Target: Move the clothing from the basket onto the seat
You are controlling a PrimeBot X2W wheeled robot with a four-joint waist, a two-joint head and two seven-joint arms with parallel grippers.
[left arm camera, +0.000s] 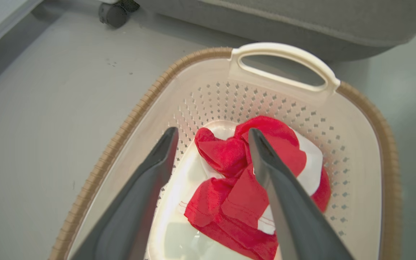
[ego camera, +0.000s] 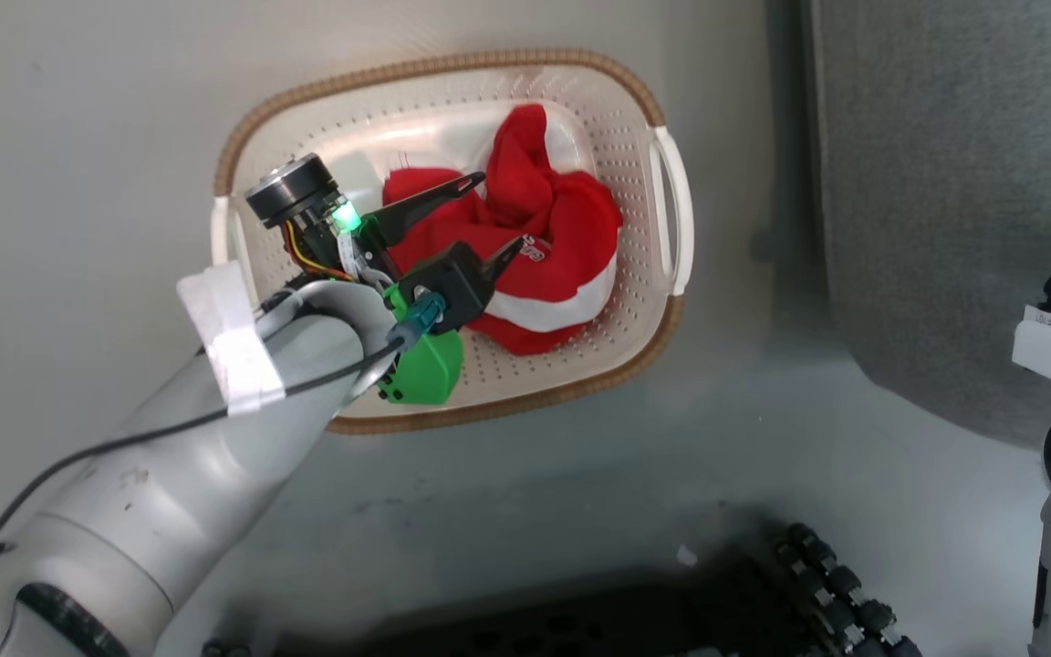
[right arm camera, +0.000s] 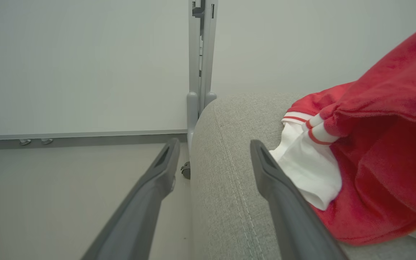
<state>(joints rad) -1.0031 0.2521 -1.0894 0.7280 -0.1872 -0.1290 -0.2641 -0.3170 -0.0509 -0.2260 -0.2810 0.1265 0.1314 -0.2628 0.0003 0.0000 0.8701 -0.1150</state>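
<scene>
The grey seat bears one red garment, cut off at the right wrist view's edge. The basket has its long axis across the head view. A second red garment lies bunched inside, its lettering unreadable. The left gripper hangs spread over it, and the right gripper is spread and empty.
</scene>
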